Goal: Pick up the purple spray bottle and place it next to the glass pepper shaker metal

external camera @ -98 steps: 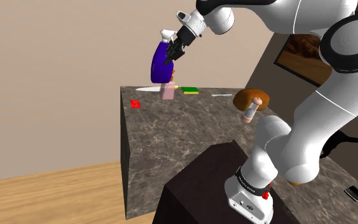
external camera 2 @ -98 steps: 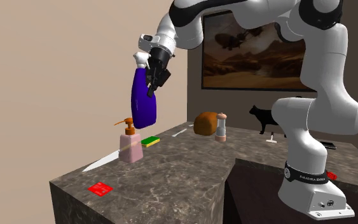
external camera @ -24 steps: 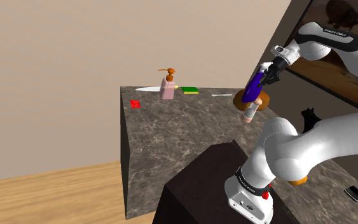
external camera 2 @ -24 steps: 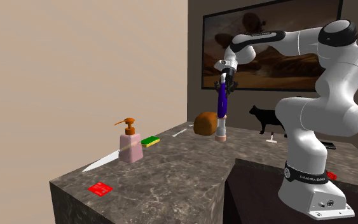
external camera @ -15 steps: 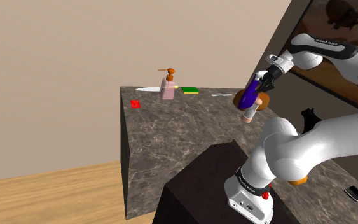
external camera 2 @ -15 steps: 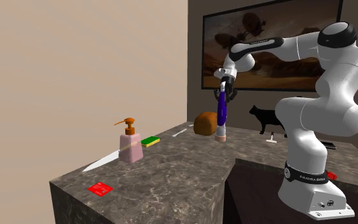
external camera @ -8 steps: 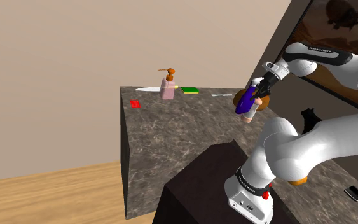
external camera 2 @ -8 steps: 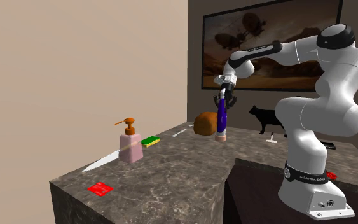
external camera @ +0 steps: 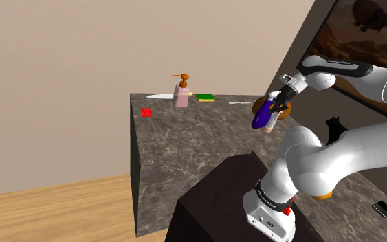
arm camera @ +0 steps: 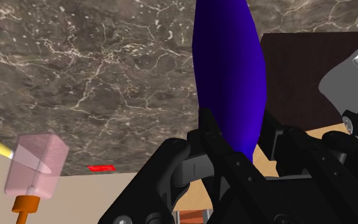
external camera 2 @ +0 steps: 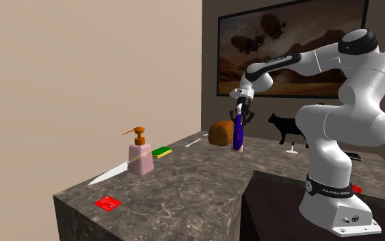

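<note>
Currently | spray bottle (arm camera: 228,76): purple, smooth, probably light, stiff, slippery | gripper (arm camera: 234,149) clamped on its narrow neck, likely the surest hold | hangs beside pepper shaker (external camera: 273,124)

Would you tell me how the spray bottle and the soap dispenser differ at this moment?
The spray bottle is deep purple-blue and tapered; the soap dispenser is pale pink and boxy, with an orange pump. The spray bottle is clasped in the pincer; the soap dispenser stands free on the counter. The spray bottle is by the loaf; the soap dispenser is by the sponge. Both are over the same counter.
</note>
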